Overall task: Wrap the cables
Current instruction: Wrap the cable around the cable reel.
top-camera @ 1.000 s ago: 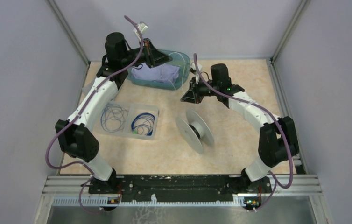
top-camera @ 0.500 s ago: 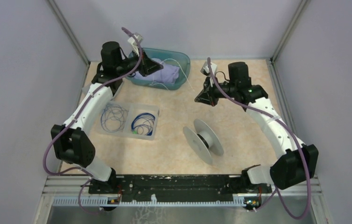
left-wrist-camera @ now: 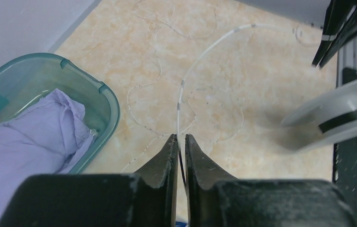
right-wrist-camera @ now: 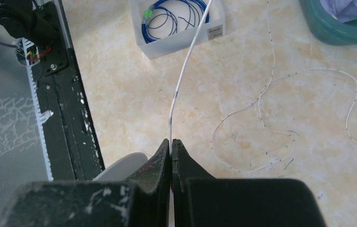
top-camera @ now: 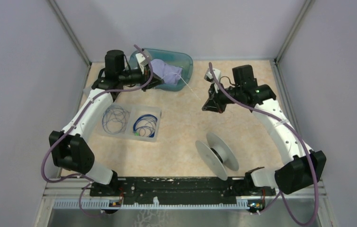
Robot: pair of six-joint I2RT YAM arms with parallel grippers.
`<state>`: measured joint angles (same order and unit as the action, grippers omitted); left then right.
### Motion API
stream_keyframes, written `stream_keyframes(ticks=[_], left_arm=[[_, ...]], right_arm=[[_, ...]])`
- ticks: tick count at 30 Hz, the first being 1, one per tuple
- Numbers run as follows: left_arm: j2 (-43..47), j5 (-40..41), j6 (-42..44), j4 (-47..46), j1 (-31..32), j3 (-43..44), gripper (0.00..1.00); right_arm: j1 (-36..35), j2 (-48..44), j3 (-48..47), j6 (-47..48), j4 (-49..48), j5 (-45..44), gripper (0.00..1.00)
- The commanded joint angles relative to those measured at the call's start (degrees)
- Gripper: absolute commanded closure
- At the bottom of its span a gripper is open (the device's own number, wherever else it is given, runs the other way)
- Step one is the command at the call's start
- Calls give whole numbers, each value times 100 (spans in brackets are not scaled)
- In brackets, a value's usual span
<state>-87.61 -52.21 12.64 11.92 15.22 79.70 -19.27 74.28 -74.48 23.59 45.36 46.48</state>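
Now the white cable [left-wrist-camera: 181, 87] is pinched in the closed left gripper [left-wrist-camera: 180, 142] and closed right gripper [right-wrist-camera: 171, 144]; it could be yanked free if stretched tighter.

Two white-and-black arms on one black rail

From the base rail [top-camera: 181, 185], a black bar with a toothed white strip along its near edge, stand the left arm [top-camera: 89, 111] and the right arm [top-camera: 275, 122], each with smooth white shells for links and chunky black housings at the joints. A purple cord [top-camera: 43, 165] runs loosely alongside each arm from the rail to a small white wrist block. A green light glows on the right arm's joint farthest from the rail (tiny). The left gripper [left-wrist-camera: 178, 138] and right gripper [right-wrist-camera: 171, 142] have black wedge-shaped jaws, scuffed with pale dust.
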Motion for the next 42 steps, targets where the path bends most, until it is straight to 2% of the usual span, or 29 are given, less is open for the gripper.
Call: stream_keyframes(ticks=[1,3,8,12,15,19,25,29,35,42], left_arm=[[196,-399,1508,908,-2,-54,82],[201,-461,1897,1288,-2,56,72],[309,-585,2437,1787,15,449,33],[265,-665,2680,2077,133,902,12],[251,-728,2754,2153,206,1187,5],[168,-906,3116,2552,414,1540,7],[-195,-340,4034,3503,1530,1847,13],[-399,-35,4247,3550,1999,1817,18],[-486,-54,4257,3313,2238,1514,30],[-614,-40,4174,3299,2504,1521,49]], right_arm=[[-24,14,-525,295,363,315,100],[-47,44,-540,299,425,359,100],[-312,247,-730,418,774,269,100],[-480,418,-863,423,921,358,100],[-572,532,-971,422,977,382,100],[-655,702,-1126,479,1089,594,100],[-776,930,-1407,523,1273,891,100],[-780,961,-1458,506,1323,968,100],[-781,904,-1345,475,1326,1012,100],[-783,921,-1289,418,1249,862,100]])
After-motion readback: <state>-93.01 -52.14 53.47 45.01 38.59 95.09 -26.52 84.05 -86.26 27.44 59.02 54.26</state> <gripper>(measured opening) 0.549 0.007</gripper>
